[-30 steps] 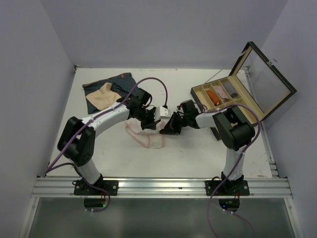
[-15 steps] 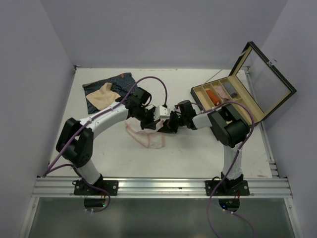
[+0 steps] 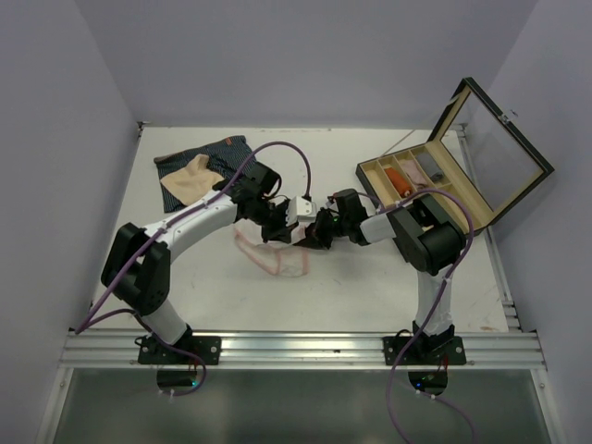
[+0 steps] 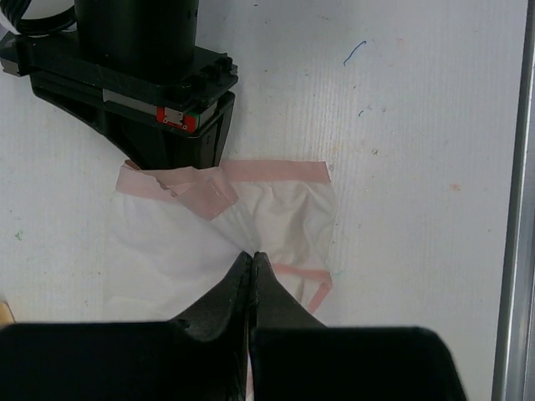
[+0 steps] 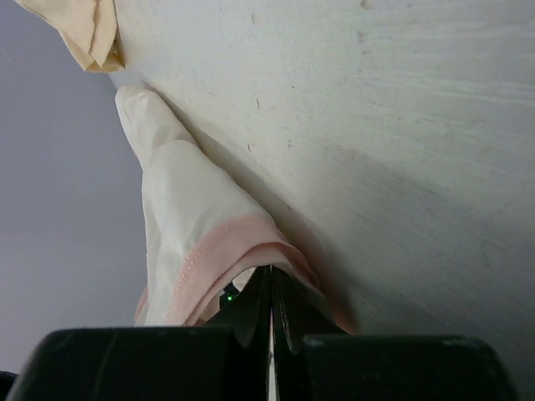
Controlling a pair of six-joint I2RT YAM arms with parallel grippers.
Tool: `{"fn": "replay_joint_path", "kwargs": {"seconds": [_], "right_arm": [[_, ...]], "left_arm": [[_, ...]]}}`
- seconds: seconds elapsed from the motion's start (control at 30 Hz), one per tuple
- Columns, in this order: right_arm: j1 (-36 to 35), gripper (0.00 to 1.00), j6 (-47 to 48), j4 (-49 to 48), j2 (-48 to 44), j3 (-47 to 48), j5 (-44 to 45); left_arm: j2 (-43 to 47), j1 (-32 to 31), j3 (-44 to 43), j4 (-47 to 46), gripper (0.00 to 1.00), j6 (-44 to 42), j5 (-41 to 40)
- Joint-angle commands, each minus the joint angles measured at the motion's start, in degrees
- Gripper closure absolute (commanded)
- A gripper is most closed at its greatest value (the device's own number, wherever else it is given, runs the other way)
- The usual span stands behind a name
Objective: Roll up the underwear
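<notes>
Both arms have drawn closer together. The left gripper and right gripper are each clamped tight on the pink-and-white underwear, which lies mid-table. A tidy roll likely needs both ends turned evenly, with the cloth kept taut. Farther back lie the beige underwear and the navy underwear. No readable writing shows.

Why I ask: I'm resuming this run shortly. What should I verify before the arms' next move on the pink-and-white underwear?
1. Left gripper shut on the pink-and-white underwear: ok.
2. Right gripper shut on the same garment: ok.
3. Garment lying flat: not ok, creased and partly lifted.
4. Beige underwear and navy underwear apart from it: ok, at the far left.
5. Wooden box standing open, apart from the garment: ok.
</notes>
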State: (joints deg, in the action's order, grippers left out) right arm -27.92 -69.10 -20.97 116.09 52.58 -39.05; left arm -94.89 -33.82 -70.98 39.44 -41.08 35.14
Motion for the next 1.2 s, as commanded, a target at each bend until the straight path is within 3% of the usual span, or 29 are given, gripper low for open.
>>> {"fn": "replay_joint_path", "kwargs": {"seconds": [0.0, 0.37, 0.87, 1.07, 1.17], "right_arm": [[-0.1, 1.0, -1.1, -0.9, -1.1, -1.2, 2.6], [-0.1, 1.0, -1.9, -0.2, -0.8, -2.7, 4.3], [-0.1, 1.0, 0.1, 1.9, -1.6, -3.2, 4.3], [-0.1, 1.0, 5.9, 11.2, -4.6, 1.5, 2.8], [-0.1, 1.0, 11.3, 20.6, -5.8, 5.4, 2.8]], "left_arm": [[1.8, 0.1, -0.3, 1.4, 1.0, 0.8, 4.0], [0.8, -3.5, 4.3, -0.8, 1.0, 5.6, 4.0], [-3.8, -4.8, 5.3, -11.3, 1.0, 18.0, -0.2], [-3.6, -4.8, 5.5, -11.7, 1.0, 18.8, -0.4], [-3.4, -4.6, 5.5, -11.7, 1.0, 19.1, 0.0]]}}
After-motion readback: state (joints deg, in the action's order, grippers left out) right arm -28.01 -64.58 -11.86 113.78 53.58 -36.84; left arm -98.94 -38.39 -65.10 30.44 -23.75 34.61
